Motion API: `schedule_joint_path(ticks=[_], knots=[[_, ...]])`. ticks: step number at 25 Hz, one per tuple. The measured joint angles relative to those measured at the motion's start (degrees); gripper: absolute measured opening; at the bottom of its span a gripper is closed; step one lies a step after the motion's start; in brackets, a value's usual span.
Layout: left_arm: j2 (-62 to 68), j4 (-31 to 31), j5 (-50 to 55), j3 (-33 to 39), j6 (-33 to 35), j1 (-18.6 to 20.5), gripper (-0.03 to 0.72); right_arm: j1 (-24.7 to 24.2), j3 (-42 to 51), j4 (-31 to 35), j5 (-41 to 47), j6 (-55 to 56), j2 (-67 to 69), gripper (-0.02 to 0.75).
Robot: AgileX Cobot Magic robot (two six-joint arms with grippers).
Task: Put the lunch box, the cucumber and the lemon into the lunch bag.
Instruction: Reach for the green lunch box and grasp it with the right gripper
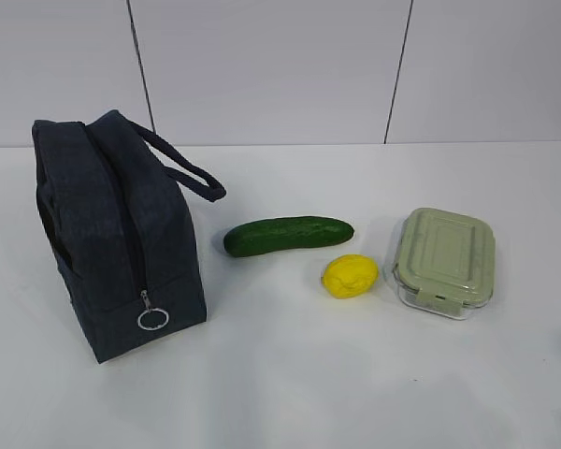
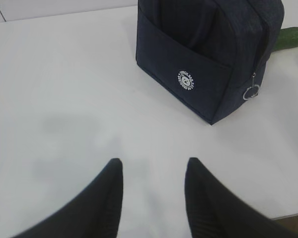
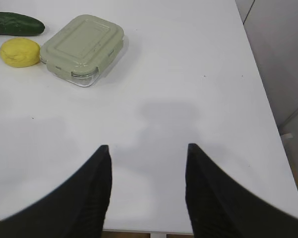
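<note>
The dark navy lunch bag [image 1: 117, 234] stands at the left of the white table, its zipper open down to the silver ring pull [image 1: 153, 319]. To its right lies the dark green cucumber [image 1: 288, 235], then the yellow lemon [image 1: 349, 276] and the lunch box [image 1: 444, 260] with its sage-green lid. Neither arm shows in the exterior view. My left gripper [image 2: 153, 166] hangs open over bare table, well short of the lunch bag [image 2: 203, 54]. My right gripper [image 3: 148, 148] is open too, near the table's front edge, far from the lunch box [image 3: 83, 48], lemon [image 3: 20, 52] and cucumber [image 3: 15, 23].
The table's front edge [image 3: 154, 232] lies just under my right fingers, and its right edge [image 3: 260, 79] runs beside a grey wall panel. Behind the table stands a pale panelled wall [image 1: 280, 65]. The bag's looped handle [image 1: 182, 168] sticks out toward the cucumber.
</note>
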Motion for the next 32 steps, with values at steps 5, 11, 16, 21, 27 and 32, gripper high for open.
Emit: schedule_joint_path(ticks=[5, 11, 16, 21, 27, 32], knots=[[0.0, 0.0, 0.0, 0.0, 0.0, 0.0, 0.305, 0.0, 0.0, 0.0, 0.0, 0.0, 0.0, 0.374], [0.0, 0.0, 0.0, 0.0, 0.0, 0.0, 0.305, 0.0, 0.0, 0.0, 0.0, 0.0, 0.0, 0.374], [0.0, 0.0, 0.0, 0.0, 0.0, 0.0, 0.305, 0.0, 0.0, 0.0, 0.0, 0.0, 0.0, 0.374], [0.0, 0.0, 0.0, 0.0, 0.0, 0.0, 0.305, 0.0, 0.0, 0.0, 0.0, 0.0, 0.0, 0.374], [0.0, 0.0, 0.0, 0.0, 0.0, 0.0, 0.305, 0.0, -1.15, 0.0, -1.85, 0.12, 0.0, 0.374], [0.0, 0.0, 0.0, 0.0, 0.0, 0.0, 0.305, 0.0, -4.14, 0.0, -6.61, 2.62, 1.03, 0.374]])
